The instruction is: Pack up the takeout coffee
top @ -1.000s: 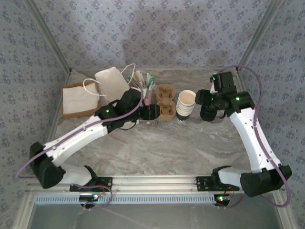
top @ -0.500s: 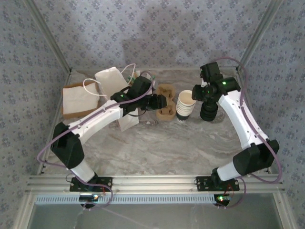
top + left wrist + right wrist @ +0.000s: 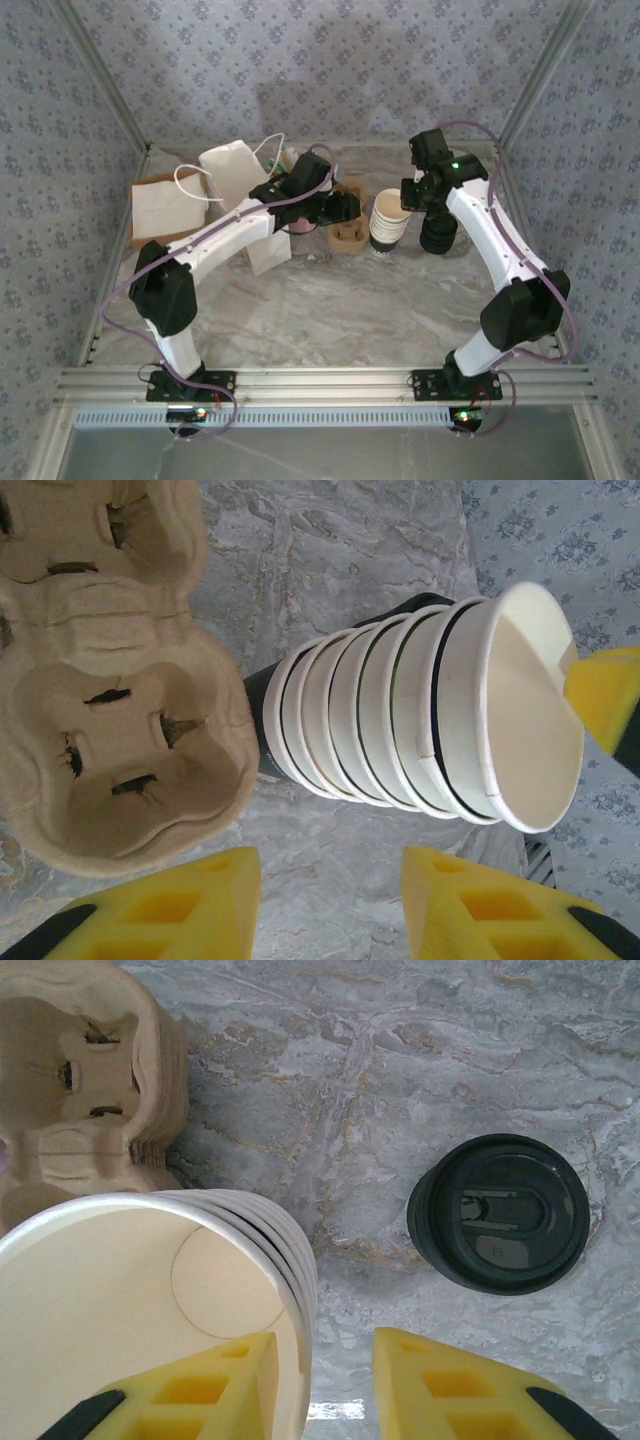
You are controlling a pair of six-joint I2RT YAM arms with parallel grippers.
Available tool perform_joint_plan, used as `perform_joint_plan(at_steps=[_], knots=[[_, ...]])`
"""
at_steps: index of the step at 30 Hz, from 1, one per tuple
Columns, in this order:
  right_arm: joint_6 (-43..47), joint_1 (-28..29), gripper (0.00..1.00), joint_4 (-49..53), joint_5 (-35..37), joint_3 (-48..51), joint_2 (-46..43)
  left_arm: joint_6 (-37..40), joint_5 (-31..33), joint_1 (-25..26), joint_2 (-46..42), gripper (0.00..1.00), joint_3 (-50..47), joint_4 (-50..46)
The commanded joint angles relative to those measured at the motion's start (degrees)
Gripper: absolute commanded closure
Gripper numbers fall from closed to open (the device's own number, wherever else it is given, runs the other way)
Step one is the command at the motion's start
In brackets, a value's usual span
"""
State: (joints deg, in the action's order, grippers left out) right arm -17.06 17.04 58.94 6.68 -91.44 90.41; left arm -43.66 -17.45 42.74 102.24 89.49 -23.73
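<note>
Legend, readable markings: none. You will find no legible text, label, brand, number or sign in any view. The stack of cream cups [image 3: 430, 715] is plain inside and dark at the base outside, and the pulp carrier [image 3: 110, 730] bears no print. The black lid of the takeout coffee [image 3: 498, 1212] carries raised moulded marks near its centre, too small for you to read. The table [image 3: 420, 1050] shows a marbled pattern and the walls [image 3: 330, 60] a repeated floral motif, neither with lettering
</note>
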Motion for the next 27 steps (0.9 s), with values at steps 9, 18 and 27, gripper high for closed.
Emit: perform_joint_plan(at_steps=[9, 18, 27], knots=[[0.4, 0.6, 0.77, 0.0, -0.3, -1.4, 1.4, -1.3, -3.5, -0.4, 4.1, 0.59, 4.2, 1.3], [0.2, 0.6, 0.87, 0.2, -0.6, -1.7, 1.8, -1.8, -4.9, -0.4, 5.3, 0.59, 4.8, 2.3], [0.1, 0.7, 0.98, 0.5, -0.6, -2.8, 2.2, -2.9, -6.5, -0.5, 5.3, 0.57, 4.2, 5.2]])
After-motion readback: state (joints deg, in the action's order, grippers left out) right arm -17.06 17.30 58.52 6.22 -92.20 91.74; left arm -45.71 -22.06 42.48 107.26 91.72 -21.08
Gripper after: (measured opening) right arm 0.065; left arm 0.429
